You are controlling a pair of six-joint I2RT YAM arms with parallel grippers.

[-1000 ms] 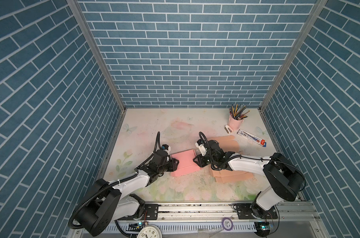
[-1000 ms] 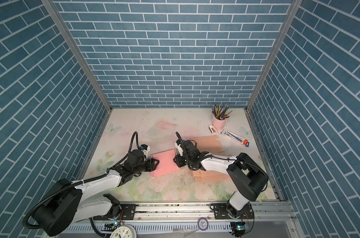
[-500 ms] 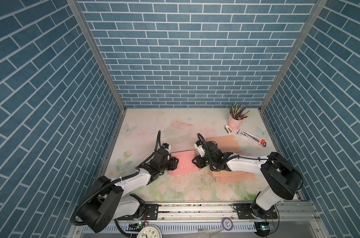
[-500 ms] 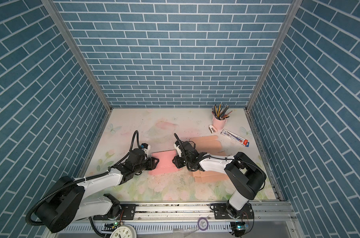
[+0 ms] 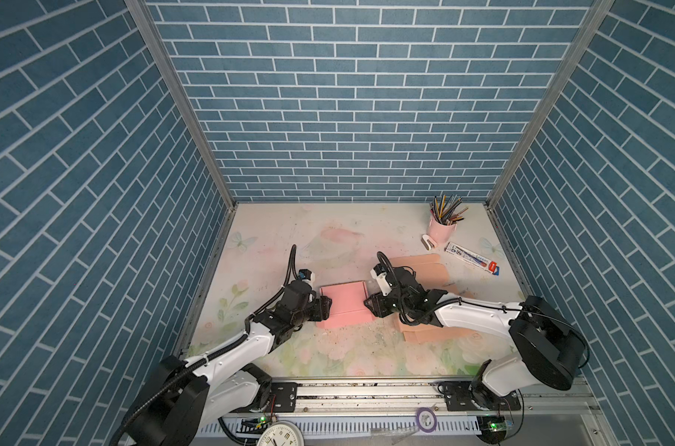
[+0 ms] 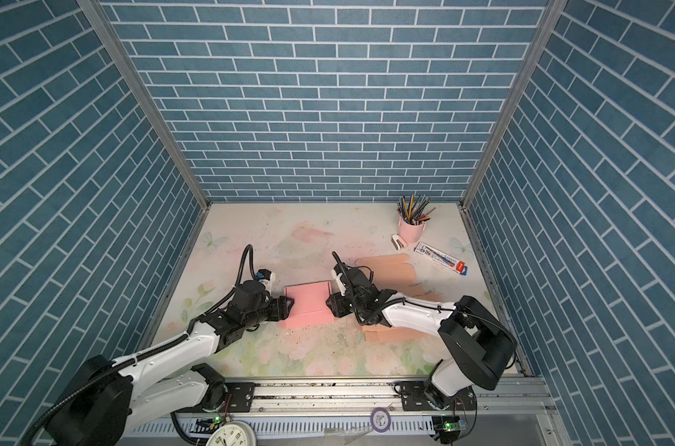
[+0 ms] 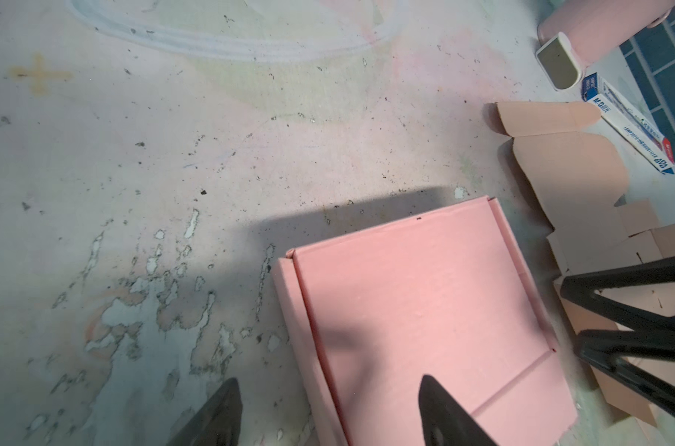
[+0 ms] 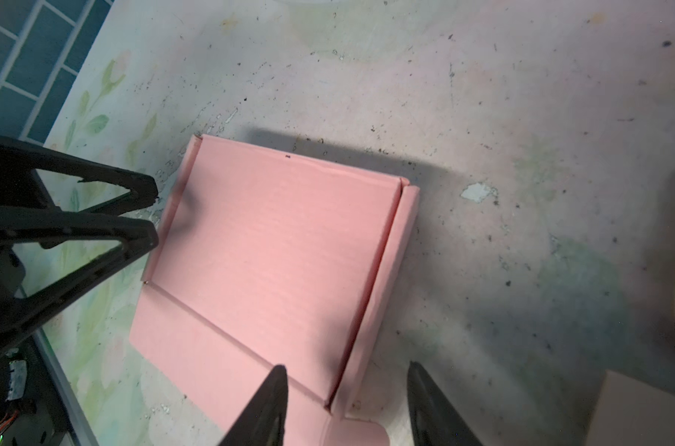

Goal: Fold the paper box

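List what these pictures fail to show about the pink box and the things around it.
- Pink box: near corner runs off the frame edge in the left wrist view.
- Tan blanks: partly hidden beneath the right arm in both top views.
- Carton: print too small in both top views.
- Left gripper: whether its jaws touch the box; only their tips show.

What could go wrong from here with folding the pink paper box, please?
Both the left gripper and right gripper stand open astride the low side walls of the pink paper box, so the unheld walls may spring flat. The light box could slide if one side pushes harder. The right arm reaches over the flat tan cardboard blanks and could drag them.
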